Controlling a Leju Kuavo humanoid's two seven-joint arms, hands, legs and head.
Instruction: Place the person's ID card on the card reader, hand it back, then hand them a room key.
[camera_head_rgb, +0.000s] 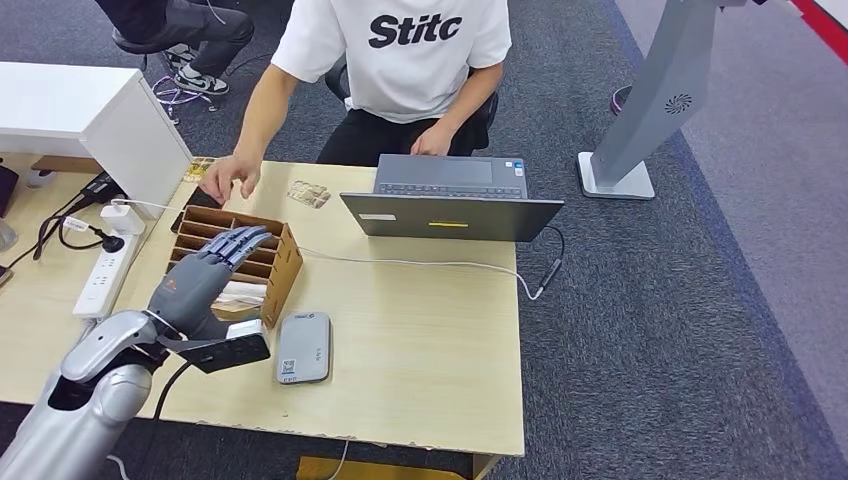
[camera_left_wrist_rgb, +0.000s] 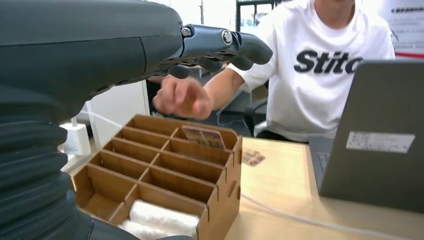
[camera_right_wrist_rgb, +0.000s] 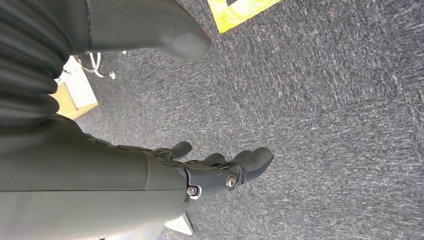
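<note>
— Left hand (camera_head_rgb: 205, 272) hovers empty, fingers spread, over the wooden organizer (camera_head_rgb: 285, 262); I spot no ID card, reader (camera_head_rgb: 303, 347) bare

— Risk: my reach clips the person's hand (camera_head_rgb: 228, 177); right hand (camera_right_wrist_rgb: 220, 170) hangs loose

Bare bench (camera_head_rgb: 420, 340) lies right of the wooden organizer (camera_head_rgb: 285, 265); behind it the person's hand (camera_head_rgb: 230, 178) and laptop (camera_head_rgb: 450, 215) block, a cable (camera_head_rgb: 420, 263) crossing between.
</note>
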